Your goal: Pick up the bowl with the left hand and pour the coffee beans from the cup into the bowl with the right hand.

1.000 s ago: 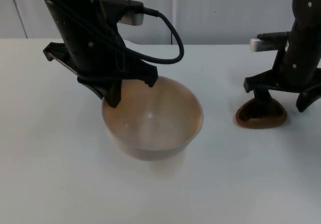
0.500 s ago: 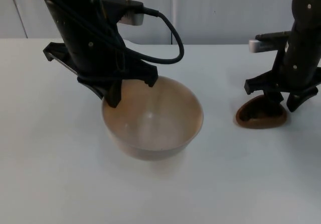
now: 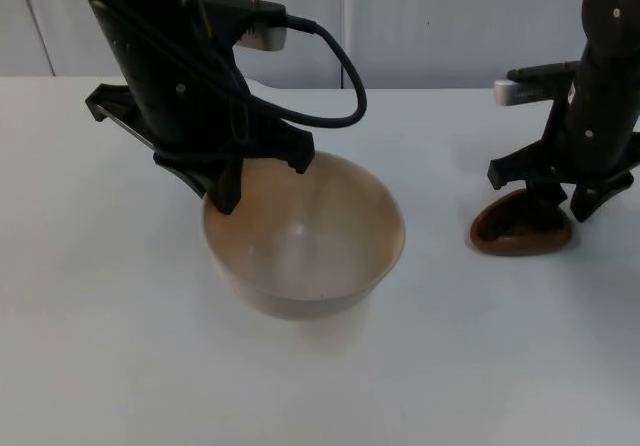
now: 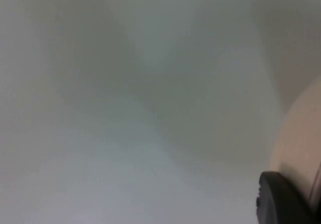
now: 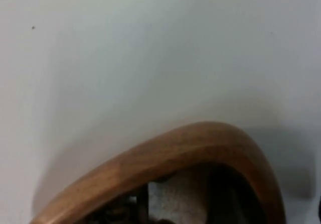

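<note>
Cup (image 3: 520, 228) half hidden under right hand (image 3: 562, 198), contents indistinct.

No text, label, brand, number or sign can be read. Nothing legible is carried on any surface seen.

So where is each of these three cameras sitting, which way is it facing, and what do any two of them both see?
Top view: fixed above, looking down and forward; both arms, left end effector on the bowl rim, right end effector at the cup.
Left wrist view: on the left arm, facing the table; a black fingertip beside the bowl's wall.
Right wrist view: on the right arm, facing the cup's brown rim.
Shared: top and right wrist both see the cup.
</note>
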Controlling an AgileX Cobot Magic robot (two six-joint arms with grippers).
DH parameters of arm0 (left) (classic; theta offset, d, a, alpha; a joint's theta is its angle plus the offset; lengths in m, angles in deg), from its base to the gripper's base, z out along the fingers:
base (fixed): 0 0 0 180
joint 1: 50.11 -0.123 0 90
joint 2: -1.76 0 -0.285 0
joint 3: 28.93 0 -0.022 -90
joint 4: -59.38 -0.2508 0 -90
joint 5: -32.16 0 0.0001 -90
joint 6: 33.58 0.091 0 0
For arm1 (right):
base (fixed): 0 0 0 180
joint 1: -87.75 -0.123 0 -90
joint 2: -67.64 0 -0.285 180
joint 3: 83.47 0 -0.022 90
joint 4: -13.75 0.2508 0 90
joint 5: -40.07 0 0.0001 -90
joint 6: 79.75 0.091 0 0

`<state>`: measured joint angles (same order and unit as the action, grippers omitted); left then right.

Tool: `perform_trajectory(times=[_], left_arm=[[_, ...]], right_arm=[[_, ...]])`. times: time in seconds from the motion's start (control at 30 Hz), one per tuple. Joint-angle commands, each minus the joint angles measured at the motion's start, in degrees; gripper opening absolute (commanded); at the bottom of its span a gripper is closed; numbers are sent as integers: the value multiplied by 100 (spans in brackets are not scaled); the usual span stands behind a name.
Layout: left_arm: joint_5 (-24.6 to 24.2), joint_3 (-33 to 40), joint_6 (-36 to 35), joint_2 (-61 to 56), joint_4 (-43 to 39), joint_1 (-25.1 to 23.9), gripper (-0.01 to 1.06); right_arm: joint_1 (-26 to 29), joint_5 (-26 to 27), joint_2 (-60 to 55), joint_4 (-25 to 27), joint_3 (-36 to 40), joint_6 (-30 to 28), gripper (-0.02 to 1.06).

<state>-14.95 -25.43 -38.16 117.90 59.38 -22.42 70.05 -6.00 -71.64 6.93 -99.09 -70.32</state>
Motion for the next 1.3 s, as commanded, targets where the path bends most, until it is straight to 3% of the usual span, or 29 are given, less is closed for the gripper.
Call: perform_trajectory(times=[0.0,0.03,0.2,0.27,0.97,1.27], left_arm=[[-12,31,-26,-30,37,23,0],[-12,31,-26,-30,37,23,0],[-12,31,-26,-30,37,23,0],[-12,31,-26,-30,37,23,0],[-12,31,-26,-30,37,23,0],[-12,31,-26,-30,37,23,0]], right_arm=[[-20,63,-18,7,-4,-26,34],[-20,63,-18,7,-4,-26,34],[-20,84,-18,7,-4,-26,2],[-20,84,-18,7,-4,-26,0],[-20,-262,1173,-41,-4,-121,0],[-20,-1007,2076,64,-4,-496,0]])
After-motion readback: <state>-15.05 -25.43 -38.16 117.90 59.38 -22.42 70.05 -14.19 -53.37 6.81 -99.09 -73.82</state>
